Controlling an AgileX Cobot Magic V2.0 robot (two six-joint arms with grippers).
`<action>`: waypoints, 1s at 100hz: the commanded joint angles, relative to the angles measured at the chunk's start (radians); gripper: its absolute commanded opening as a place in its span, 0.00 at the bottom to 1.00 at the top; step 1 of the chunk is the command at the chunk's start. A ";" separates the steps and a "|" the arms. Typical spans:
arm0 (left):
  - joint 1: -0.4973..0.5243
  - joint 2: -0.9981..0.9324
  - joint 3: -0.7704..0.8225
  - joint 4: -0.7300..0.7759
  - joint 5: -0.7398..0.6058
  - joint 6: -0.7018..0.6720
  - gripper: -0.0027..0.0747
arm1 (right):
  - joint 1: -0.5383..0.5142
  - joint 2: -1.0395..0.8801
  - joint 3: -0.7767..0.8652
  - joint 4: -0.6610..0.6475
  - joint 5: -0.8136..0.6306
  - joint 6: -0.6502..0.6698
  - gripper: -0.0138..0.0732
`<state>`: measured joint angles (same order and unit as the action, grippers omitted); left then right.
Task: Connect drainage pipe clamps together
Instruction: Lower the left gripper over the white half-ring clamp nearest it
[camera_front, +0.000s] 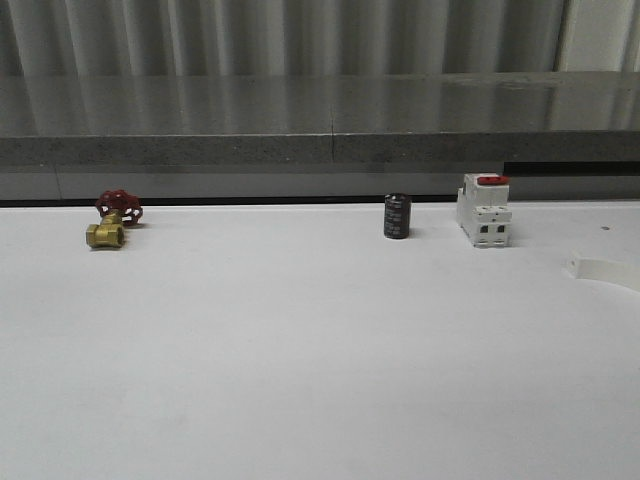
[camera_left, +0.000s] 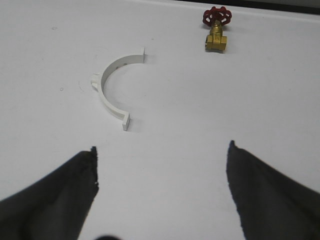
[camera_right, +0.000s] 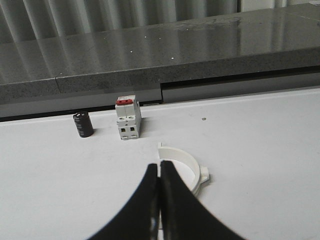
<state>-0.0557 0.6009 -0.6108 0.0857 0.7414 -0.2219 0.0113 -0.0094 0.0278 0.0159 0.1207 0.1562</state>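
Observation:
One white half-ring drainage pipe clamp (camera_left: 103, 90) lies flat on the white table, its open side facing the brass valve. My left gripper (camera_left: 162, 146) hangs open short of it, both dark fingers spread wide with bare table between them. A second white clamp half (camera_right: 190, 161) lies just beyond my right gripper (camera_right: 160, 164), whose two fingers are pressed together with nothing visibly held; they hide part of that ring. In the front view, one end of this clamp (camera_front: 600, 270) pokes in at the right edge of the table.
A brass valve with a red handwheel (camera_front: 112, 220) (camera_left: 217, 30) sits at the back left. A black cylinder (camera_front: 397, 216) (camera_right: 83, 124) and a white breaker with a red top (camera_front: 484, 210) (camera_right: 128, 120) stand at the back right. A grey ledge (camera_front: 320, 150) runs behind the table.

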 joint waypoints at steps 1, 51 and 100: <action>-0.003 0.010 -0.035 -0.019 -0.056 0.002 0.81 | -0.006 -0.022 -0.016 -0.005 -0.084 -0.009 0.08; -0.002 0.375 -0.219 0.001 -0.058 0.022 0.81 | -0.006 -0.022 -0.016 -0.005 -0.084 -0.009 0.08; 0.230 0.849 -0.454 -0.106 -0.117 0.289 0.81 | -0.006 -0.022 -0.016 -0.005 -0.084 -0.009 0.08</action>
<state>0.1379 1.4160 -1.0166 -0.0059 0.6856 0.0364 0.0113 -0.0094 0.0278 0.0159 0.1207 0.1562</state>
